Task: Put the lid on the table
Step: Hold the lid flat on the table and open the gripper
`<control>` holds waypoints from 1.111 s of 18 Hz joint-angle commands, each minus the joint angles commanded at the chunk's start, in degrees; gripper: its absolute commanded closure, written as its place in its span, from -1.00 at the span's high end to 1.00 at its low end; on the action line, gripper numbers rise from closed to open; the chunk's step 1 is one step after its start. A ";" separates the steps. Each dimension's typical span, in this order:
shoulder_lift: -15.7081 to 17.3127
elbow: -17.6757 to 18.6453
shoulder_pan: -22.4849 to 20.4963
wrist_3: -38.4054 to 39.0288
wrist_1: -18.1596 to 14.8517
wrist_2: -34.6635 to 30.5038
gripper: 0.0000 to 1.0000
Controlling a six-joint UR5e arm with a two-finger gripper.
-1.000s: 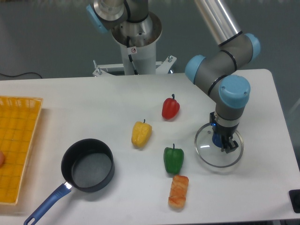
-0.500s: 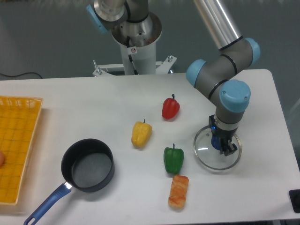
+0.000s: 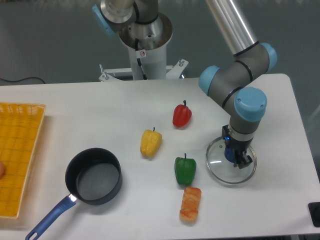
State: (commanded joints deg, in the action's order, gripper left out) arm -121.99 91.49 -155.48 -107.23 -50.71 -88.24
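Note:
The round glass lid (image 3: 220, 162) with a thin silver rim sits low over the white table (image 3: 100, 110) at the right, right of the green pepper. My gripper (image 3: 236, 156) points straight down over its centre and is shut on the blue knob, which shows between the fingers. I cannot tell whether the lid rests on the table or hangs just above it.
A dark saucepan (image 3: 93, 176) with a blue handle stands at the front left. A yellow mesh basket (image 3: 17, 155) is at the left edge. A red pepper (image 3: 182, 115), a yellow pepper (image 3: 150, 142), a green pepper (image 3: 185, 170) and a piece of orange food (image 3: 190, 204) lie mid-table.
The gripper and lid have shifted slightly left and down toward the table; the lid looks a little lower and closer to the green pepper.

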 joint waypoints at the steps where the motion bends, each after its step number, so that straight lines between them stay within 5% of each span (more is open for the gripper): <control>1: 0.00 0.00 0.00 0.00 0.00 0.00 0.25; 20: -0.97 0.18 0.00 -0.18 0.97 -0.09 0.25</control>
State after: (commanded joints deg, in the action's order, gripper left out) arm -122.96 91.67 -155.48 -107.40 -49.75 -88.33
